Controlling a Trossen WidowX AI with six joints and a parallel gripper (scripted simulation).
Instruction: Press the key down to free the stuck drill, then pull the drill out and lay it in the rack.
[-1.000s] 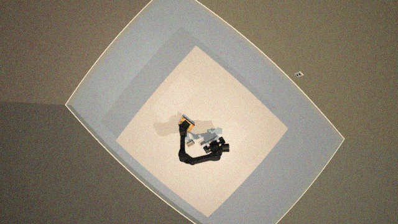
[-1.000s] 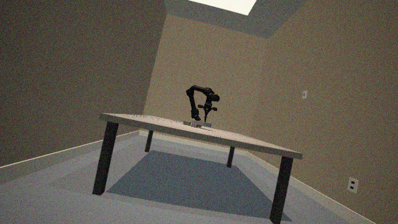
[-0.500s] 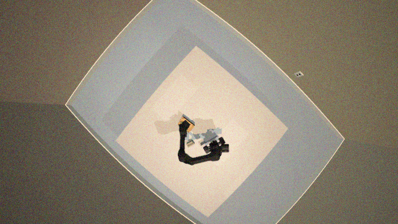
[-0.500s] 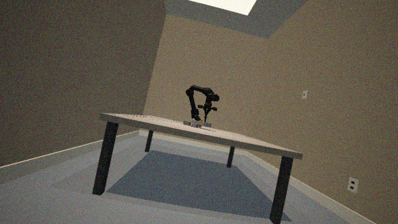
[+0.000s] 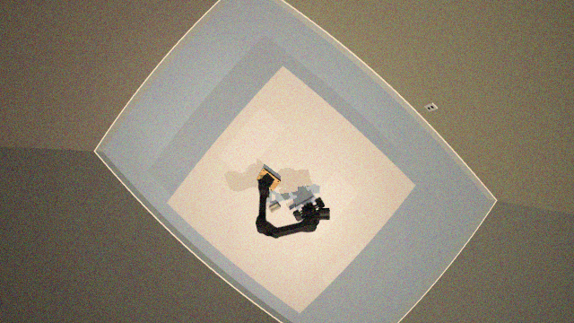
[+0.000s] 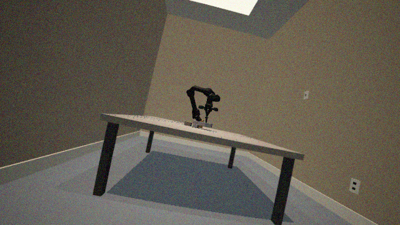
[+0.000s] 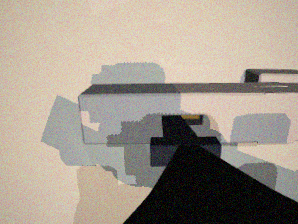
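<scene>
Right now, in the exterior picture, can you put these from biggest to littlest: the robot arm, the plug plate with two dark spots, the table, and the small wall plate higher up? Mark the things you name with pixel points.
1. The table [image 5: 314, 126] [image 6: 200, 135] [image 7: 225, 30]
2. The robot arm [image 5: 262, 202] [image 6: 192, 104]
3. The plug plate [image 5: 430, 107] [image 6: 354, 186]
4. The small wall plate [image 6: 306, 95]

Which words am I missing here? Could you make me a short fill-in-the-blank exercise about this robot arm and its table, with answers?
1. In the wrist view, the gripper is over a long pale block, beside a small patch coloured ____.
2. The arm is coloured ____.
3. The gripper's fingers are neither apart nor holding anything; they are ____.
4. In the exterior view, the table shows ____ legs.

Missing words: yellow; black; shut; four.
</scene>
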